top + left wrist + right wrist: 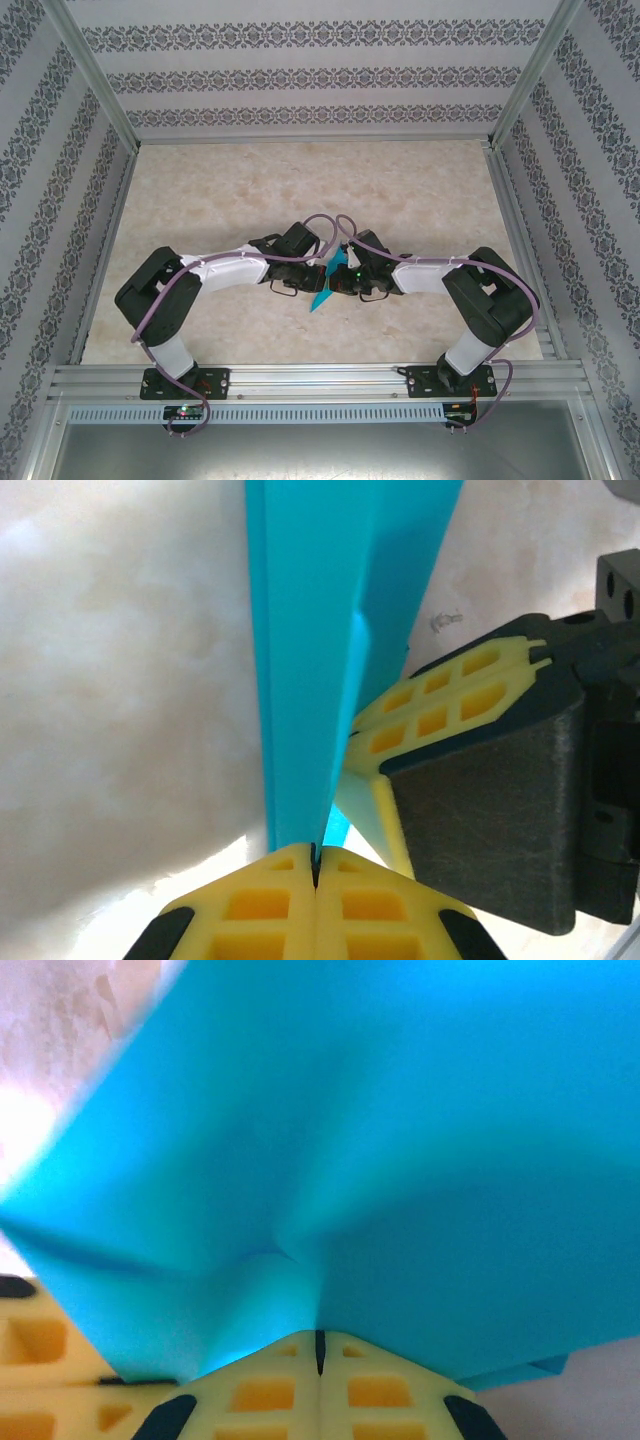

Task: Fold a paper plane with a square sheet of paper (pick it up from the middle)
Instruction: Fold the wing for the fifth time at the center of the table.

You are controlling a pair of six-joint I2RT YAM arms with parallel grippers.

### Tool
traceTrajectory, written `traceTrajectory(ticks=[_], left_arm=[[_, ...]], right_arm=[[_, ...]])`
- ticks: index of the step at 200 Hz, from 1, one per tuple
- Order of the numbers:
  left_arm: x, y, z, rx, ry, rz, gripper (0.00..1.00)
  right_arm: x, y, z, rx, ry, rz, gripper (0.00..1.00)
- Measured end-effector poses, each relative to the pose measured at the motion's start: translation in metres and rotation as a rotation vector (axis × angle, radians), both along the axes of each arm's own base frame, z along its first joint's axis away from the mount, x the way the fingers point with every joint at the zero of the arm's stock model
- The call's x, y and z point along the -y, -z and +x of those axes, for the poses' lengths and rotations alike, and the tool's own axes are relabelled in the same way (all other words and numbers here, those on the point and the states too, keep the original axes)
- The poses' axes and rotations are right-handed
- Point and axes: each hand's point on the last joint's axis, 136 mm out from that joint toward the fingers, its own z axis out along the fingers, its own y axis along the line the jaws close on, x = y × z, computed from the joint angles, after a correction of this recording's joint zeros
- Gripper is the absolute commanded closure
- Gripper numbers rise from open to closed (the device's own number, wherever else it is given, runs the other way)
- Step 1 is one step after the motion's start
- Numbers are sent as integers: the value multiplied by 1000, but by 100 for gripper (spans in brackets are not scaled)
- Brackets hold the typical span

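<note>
Holding the paper plane (322,293) between both tools, about midway between the left and right edges of the tabletop (200,190), nearer the near edge than the far one. Left tool (308,272) pinched shut on a narrow folded edge of the paper plane; from the left wrist, yellow fingertips (260,905) pressed together, cyan-blue paper rising out of the seam as a slim creased wedge. Right tool (338,276) likewise clamped on the paper plane, jaws closed, blue surface spreading wide and slightly puckered just above the pads (260,1395). Tools just beside each other, right tool's yellow fingers meeting the paper from the side in the left wrist view. Pointed tip aimed toward the near-left corner. Contact between tip and tabletop: cannot tell.
</note>
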Motion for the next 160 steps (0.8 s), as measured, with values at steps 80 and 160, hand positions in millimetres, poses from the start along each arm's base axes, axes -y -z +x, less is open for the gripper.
traceTrajectory(ticks=[80,160], left_arm=[[12,7,-1,-25,10,-29,100],[16,18,-2,-45,12,-44,100]], right_arm=[[3,-1,0,-9,31,45,97],[15,-2,-4,-31,89,77,97]])
